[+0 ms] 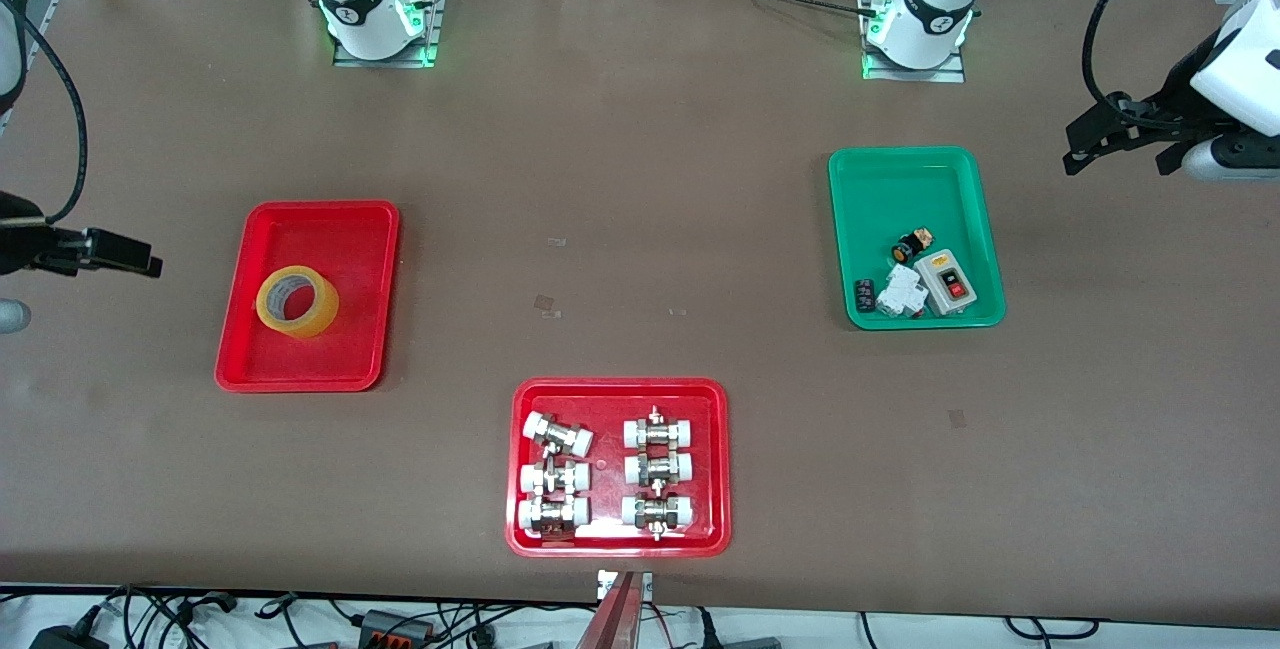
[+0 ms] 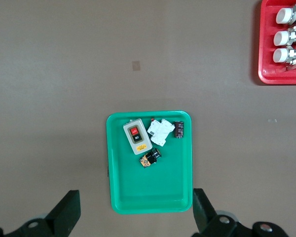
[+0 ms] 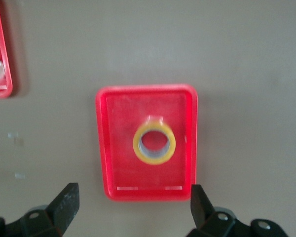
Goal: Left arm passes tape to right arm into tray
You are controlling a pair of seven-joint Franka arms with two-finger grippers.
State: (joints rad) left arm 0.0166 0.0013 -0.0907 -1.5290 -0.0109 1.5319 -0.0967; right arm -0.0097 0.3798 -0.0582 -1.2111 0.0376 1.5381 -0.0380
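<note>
Matte brown table (image 1: 640,229) — ring-shaped tape (image 1: 297,301) in tray (image 1: 300,229); left gripper (image 2: 133,217), right gripper (image 3: 133,212) spread, empty.

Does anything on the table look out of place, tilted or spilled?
Nothing stands out. The tape lies flat in the plain red tray, and the parts in the green tray and the fittings tray stay inside their rims.

Robotics lab: arm bases (image 1: 372,14) bolted to a cabled table (image 1: 640,179)
</note>
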